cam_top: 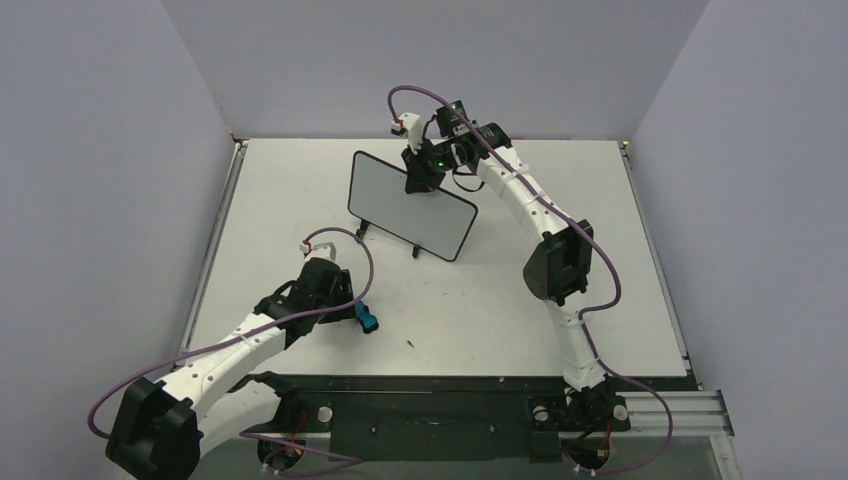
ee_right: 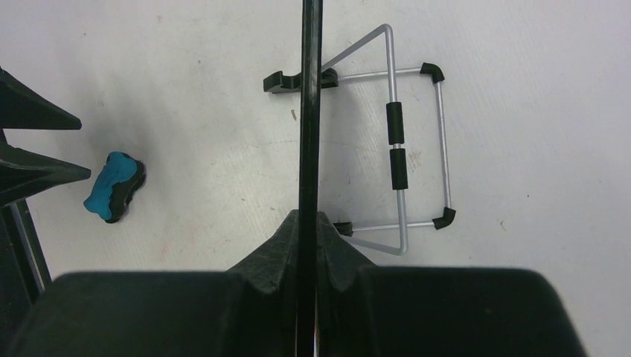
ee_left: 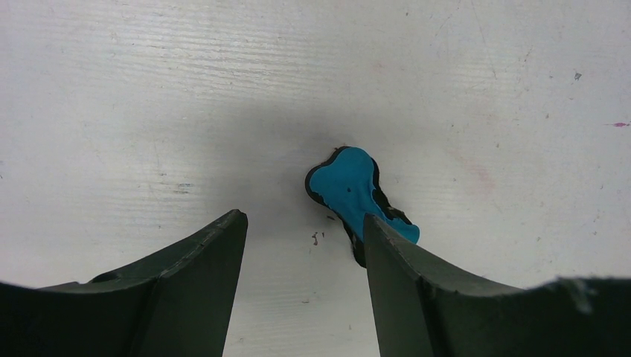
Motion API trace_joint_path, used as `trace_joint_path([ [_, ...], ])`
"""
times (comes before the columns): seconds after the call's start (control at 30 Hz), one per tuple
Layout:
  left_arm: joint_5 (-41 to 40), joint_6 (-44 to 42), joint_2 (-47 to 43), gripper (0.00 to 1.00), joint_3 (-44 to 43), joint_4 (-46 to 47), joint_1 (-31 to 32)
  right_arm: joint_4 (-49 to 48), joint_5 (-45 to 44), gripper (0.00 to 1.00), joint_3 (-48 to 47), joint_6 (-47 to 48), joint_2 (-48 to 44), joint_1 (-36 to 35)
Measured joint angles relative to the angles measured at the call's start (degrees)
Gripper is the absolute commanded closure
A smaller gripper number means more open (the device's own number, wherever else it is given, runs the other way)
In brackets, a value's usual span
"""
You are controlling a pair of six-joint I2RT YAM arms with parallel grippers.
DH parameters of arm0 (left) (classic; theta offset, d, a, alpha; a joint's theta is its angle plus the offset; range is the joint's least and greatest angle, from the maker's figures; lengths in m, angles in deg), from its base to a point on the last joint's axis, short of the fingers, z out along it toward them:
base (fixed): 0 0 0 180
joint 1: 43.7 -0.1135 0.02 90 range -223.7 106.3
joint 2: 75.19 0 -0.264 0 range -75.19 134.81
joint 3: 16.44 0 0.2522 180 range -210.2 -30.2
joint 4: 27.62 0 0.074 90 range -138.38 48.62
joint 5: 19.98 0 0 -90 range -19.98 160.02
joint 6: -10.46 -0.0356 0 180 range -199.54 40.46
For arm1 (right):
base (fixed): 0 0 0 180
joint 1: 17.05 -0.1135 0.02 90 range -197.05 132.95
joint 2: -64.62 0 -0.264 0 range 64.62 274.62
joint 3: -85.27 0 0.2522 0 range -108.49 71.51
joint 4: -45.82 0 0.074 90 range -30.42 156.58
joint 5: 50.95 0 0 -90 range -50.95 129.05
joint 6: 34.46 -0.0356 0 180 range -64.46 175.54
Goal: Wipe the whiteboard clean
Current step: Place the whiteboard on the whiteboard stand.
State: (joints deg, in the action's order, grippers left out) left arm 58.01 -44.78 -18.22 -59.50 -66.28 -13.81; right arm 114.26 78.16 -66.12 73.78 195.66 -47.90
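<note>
whiteboard (cam_top: 390,200) stood upright, top edge pinched between right gripper (ee_right: 307,218) fingers, wire stand (ee_right: 402,149) beneath fingertips, left gripper (ee_left: 301,221) fingers spread, held nothing, blue eraser (ee_left: 350,186) lay on table (ee_left: 149,89) just ahead of one fingertip

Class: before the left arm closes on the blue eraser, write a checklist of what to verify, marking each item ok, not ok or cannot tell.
1. Right gripper shut on the whiteboard top edge: ok.
2. Whiteboard upright on the wire stand: ok.
3. Left gripper open: ok.
4. Eraser centred between the jaws: not ok, it sits toward one side.
5. Writing left on the board: cannot tell.
</note>
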Motion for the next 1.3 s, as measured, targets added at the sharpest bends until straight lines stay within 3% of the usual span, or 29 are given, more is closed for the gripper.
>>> trace_joint_path([
  [0.27,-0.2,0.0,-0.1,0.44,0.0,0.0,0.0,-2.1,0.1,0.9,-0.5,-0.7,1.0,-0.3],
  [0.43,-0.2,0.0,-0.1,0.44,0.0,0.0,-0.1,-3.4,0.1,0.81,-0.7,-0.9,1.7,-0.7],
  [0.8,-0.2,0.0,-0.2,0.44,0.0,0.1,-0.3,-5.5,-3.2,0.47,-0.8,-2.9,1.8,-0.7],
  [0.97,-0.2,0.0,-0.7,0.44,0.0,0.0,-0.4,-7.1,-6.0,0.39,-0.8,-4.2,1.8,-0.7],
  [1.3,-0.2,0.1,-1.8,0.44,0.0,0.0,-0.4,-10.2,-10.3,0.34,-0.8,-6.2,1.9,-0.1],
])
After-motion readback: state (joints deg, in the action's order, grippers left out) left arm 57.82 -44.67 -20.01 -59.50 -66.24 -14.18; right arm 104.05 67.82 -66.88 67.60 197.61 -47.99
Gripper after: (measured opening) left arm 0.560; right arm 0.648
